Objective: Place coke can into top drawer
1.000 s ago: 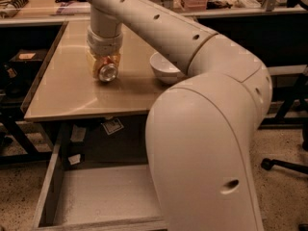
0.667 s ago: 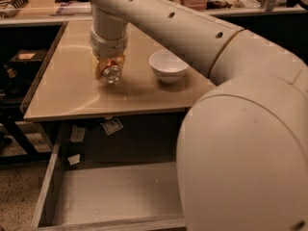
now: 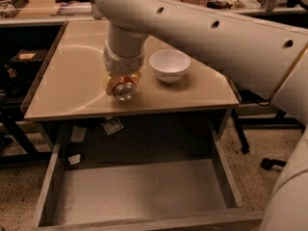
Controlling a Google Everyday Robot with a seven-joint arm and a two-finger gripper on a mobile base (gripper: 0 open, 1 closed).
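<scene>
My gripper hangs from the white arm over the front part of the tan table. It is shut on the coke can, which is held tilted with its silver end facing the camera, above the tabletop near the front edge. The top drawer is pulled open below the table front, grey wood-grain with a flat grey bottom, and nothing lies in it. The can is behind the drawer's opening, over the table.
A white bowl stands on the table just right of the gripper. The big white arm fills the upper right of the view. Paper tags hang under the table edge. Cluttered benches stand at the back.
The gripper with the can has moved toward the table's front edge, closer to the drawer. The arm has swung across the upper right.
</scene>
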